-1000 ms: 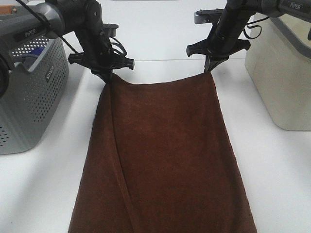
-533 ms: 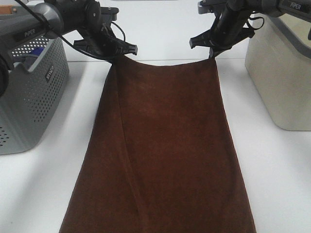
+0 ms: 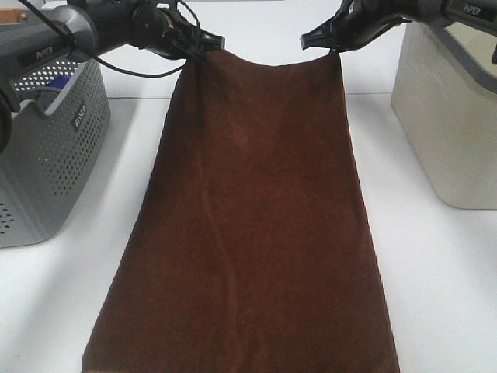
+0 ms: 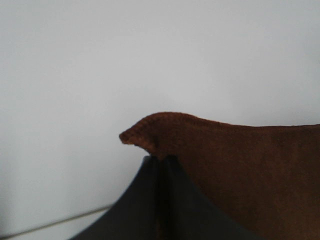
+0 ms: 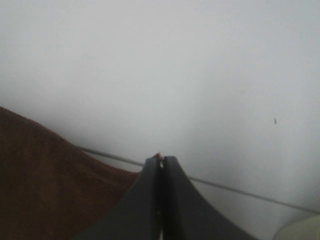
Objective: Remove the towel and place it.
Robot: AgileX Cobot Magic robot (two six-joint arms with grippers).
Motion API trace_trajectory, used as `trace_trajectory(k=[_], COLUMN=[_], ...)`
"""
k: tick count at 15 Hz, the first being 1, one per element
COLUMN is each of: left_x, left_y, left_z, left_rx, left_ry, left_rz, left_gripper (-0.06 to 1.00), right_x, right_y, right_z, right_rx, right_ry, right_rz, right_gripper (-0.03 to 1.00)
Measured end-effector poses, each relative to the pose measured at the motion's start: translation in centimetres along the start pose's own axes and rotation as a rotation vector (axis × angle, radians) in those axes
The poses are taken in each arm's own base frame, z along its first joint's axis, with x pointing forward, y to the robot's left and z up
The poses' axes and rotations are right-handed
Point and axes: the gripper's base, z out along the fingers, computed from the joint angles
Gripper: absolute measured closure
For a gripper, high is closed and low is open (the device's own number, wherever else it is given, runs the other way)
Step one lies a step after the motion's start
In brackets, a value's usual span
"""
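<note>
The towel [image 3: 248, 225] hangs from its two far corners down onto the white surface [image 3: 435, 272]. My left fingers [image 3: 203, 47] and right fingers [image 3: 334, 47] are clamped on them. I should lift both evenly, keeping the edge taut.

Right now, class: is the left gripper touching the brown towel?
Touching. The left wrist view shows the left gripper shut on the brown towel at its hemmed corner.

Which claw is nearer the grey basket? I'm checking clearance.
Left. The left claw grips the towel corner just beside the grey basket; the right claw holds the opposite corner, across the towel.
</note>
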Motion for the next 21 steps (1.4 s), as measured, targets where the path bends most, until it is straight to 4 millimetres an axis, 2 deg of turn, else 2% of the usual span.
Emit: trace_trajectory(k=[3,5,8,11,12,14,15,16,18,21], left_x=[-1.1,-1.0,0.8,2.2,2.2,2.0,2.0,1.9,1.9,2.0], left_y=[-0.2,-0.3,-0.3,0.4,0.9,1.7,2.0,2.1,2.1,2.2], left_z=[0.0,0.1,1.4,2.3,2.4,2.3,2.4,2.3,2.3,2.4], left_rx=[0.026,0.034,0.043,0.036,0.028,0.021,0.016,0.014,0.015,0.012], left_ry=[-0.122,-0.152,-0.156,-0.149,-0.148,-0.167,-0.168,-0.170,-0.174,-0.165], left_rz=[0.021,0.023,0.031,0.036,0.033,0.029,0.028,0.027,0.027,0.029], left_gripper=[0.93,0.93,0.93,0.89,0.81,0.58,0.44,0.35,0.28,0.27], right_x=[-0.6,-0.9,-1.2,0.2,1.0,1.9,1.9,1.9,1.9,1.4], right_y=[-0.6,-1.2,-2.1,-1.6,-1.4,-1.2,-1.2,-1.2,-1.2,-1.4], right_z=[0.1,0.1,0.2,1.6,2.3,2.9,3.0,3.0,3.0,2.2], right_rx=[0.014,0.020,0.027,0.017,0.013,0.009,0.008,0.007,0.007,0.009], right_ry=[-0.082,-0.122,-0.191,-0.183,-0.161,-0.139,-0.142,-0.147,-0.141,-0.104], right_rz=[-0.024,-0.015,0.010,0.011,0.009,0.010,0.015,0.018,0.021,0.049], right_gripper=[0.97,0.97,0.97,0.94,0.86,0.53,0.41,0.34,0.29,0.28])
